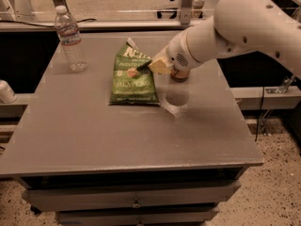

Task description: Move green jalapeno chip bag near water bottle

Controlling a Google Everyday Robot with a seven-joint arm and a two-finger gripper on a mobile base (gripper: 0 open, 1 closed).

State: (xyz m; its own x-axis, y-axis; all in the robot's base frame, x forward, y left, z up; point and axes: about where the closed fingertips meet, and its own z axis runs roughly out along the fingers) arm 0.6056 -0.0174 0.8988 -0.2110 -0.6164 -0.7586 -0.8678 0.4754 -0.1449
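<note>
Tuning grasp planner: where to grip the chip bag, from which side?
Probably its upper right edge, from the right: the bag is held up, tilted, by that crinkled edge, which gives a pinch, and the gripper is at that side, away from the bottle.

Grey surface [94, 140] with a drawer [178, 197] below, speckled floor [282, 182], metal rails [117, 25] behind; the tool [149, 66] hangs over the surface's middle.

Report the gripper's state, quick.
Gripper: at the upper right edge of the green jalapeno chip bag; closed, holding the bag.
</note>
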